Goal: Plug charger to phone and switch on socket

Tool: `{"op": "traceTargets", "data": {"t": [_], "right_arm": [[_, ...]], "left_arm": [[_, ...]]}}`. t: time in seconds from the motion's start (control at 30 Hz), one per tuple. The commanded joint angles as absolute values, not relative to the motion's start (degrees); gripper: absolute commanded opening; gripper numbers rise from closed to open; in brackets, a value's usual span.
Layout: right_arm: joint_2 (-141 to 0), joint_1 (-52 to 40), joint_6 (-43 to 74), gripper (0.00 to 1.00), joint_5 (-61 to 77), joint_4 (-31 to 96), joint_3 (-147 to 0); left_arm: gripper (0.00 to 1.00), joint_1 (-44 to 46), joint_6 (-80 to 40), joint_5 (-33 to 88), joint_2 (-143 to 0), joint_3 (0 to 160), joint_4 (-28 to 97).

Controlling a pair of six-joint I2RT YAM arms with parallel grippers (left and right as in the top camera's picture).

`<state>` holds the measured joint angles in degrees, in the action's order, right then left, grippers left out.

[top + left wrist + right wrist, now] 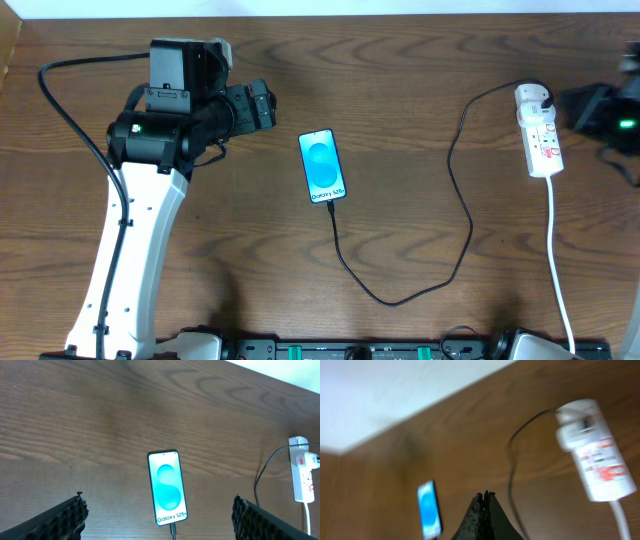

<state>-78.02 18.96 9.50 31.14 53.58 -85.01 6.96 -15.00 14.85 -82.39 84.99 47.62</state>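
The phone (322, 166) lies flat mid-table, blue screen up; it also shows in the left wrist view (167, 487) and, blurred, in the right wrist view (429, 510). The charger's black cable (400, 297) runs from the phone's near end, where its plug tip (173, 530) sits in the port, in a loop to the white adapter (530, 97) on the socket (543, 140). My left gripper (265, 105) is open and empty, left of the phone and above the table (157, 499). My right gripper (570, 102) is shut and empty (485, 495), just right of the socket (595, 455).
The socket's thick white cord (560, 270) runs down to the table's front edge. The left arm's black cable (70, 110) loops at the far left. A pale wall (395, 395) borders the table's far edge.
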Motion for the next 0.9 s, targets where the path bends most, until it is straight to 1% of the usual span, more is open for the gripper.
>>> {"op": "traceTargets", "data": {"t": [0.0,0.03,0.13,0.2,0.23,0.27,0.33,0.5,0.87], "right_arm": [[-76.82,9.37,4.73,0.01,23.77,56.71,-85.06],[-76.9,5.41,4.58,0.01,21.45,58.0,-85.06],[-76.93,-2.26,4.62,0.02,15.84,59.51,-85.06],[-76.93,-6.92,4.62,0.12,12.25,59.61,-85.06],[-76.93,-8.69,4.62,0.24,10.74,59.61,-85.06],[-76.93,-10.37,4.64,0.43,9.19,59.61,-85.06],[-76.93,-12.75,4.62,0.99,7.94,59.57,-85.06],[-76.93,-15.25,4.64,0.99,8.08,60.05,-85.06],[-76.93,-15.33,4.62,0.99,5.69,60.23,-85.06]], "left_arm": [[0.94,7.03,-14.7,14.46,-82.08,85.41,47.72],[0.94,7.03,-14.7,14.46,-82.08,85.41,47.72],[0.94,7.03,-14.7,14.46,-82.08,85.41,47.72],[0.94,7.03,-14.7,14.46,-82.08,85.41,47.72],[0.94,7.03,-14.7,14.46,-82.08,85.41,47.72],[0.94,7.03,-14.7,14.46,-82.08,85.41,47.72],[0.94,7.03,-14.7,14.46,-82.08,85.41,47.72],[0.94,7.03,-14.7,14.46,-82.08,85.41,47.72],[0.94,7.03,-14.7,14.46,-82.08,85.41,47.72]]}}
